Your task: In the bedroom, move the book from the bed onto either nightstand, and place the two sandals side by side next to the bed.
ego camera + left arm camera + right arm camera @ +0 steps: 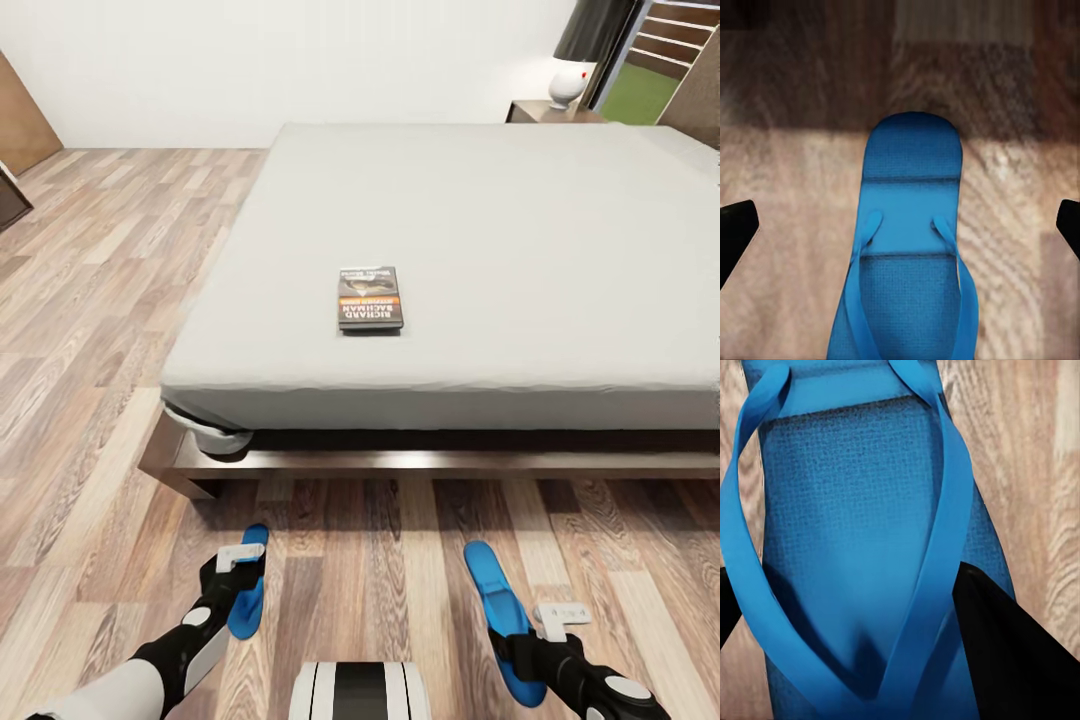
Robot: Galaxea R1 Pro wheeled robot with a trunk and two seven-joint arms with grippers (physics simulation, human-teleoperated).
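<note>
The book (pixel 370 298), dark with an orange band, lies flat on the pale mattress of the bed (pixel 480 220), near its foot edge. Two blue sandals rest on the wood floor in front of the bed, well apart. My left gripper (pixel 235 580) hovers over the left sandal (pixel 248 592); in the left wrist view the sandal (pixel 911 247) lies centred between widely spread fingers (pixel 735 229), so the gripper (pixel 900 225) is open. My right gripper (pixel 520 645) is at the toe end of the right sandal (pixel 498 600); up close, the black fingers (pixel 1012 660) press against that sandal (pixel 855 547).
A nightstand (pixel 535 110) with a white lamp (pixel 568 85) stands at the bed's far right corner, beside a window. The bed's dark frame (pixel 300 462) juts out low ahead. Brown furniture (pixel 20 120) stands at the far left wall. My base (pixel 360 690) shows at the bottom.
</note>
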